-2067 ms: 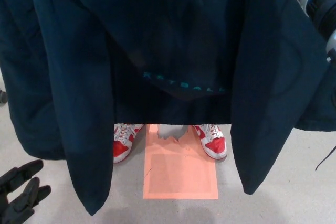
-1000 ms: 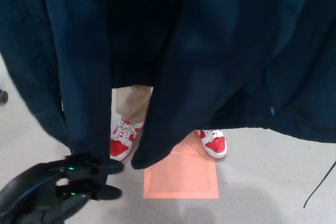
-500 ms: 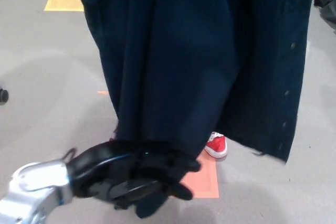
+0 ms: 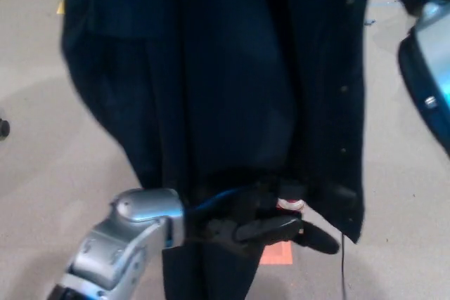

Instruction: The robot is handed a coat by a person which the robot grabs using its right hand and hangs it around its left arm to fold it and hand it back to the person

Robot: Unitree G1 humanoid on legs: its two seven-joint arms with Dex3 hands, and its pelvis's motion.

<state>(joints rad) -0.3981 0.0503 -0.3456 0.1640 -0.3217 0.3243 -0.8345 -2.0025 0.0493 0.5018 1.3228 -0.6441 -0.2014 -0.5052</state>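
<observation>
A dark navy coat (image 4: 232,82) hangs down from the top edge and fills the middle of the head view, with a row of small buttons along its right edge. My left forearm (image 4: 133,240), silver, reaches in from the bottom left and passes in front of the coat. The left hand (image 4: 271,226) sticks out beyond the cloth, open, its black fingers (image 4: 313,238) stretched to the right; the coat hangs behind the wrist. My right arm (image 4: 425,47) shows at the upper right, beside the coat's edge. Its hand is out of the picture.
A person's red and white shoe (image 4: 289,204) peeks out just behind my left hand, above an orange floor mark (image 4: 278,253). A thin black cord (image 4: 342,272) dangles below the coat. A black caster (image 4: 3,128) sits at the left edge on the grey floor.
My left arm has pushed further right and up in front of the coat. My right arm has come into the picture at the upper right. The view has not shifted.
</observation>
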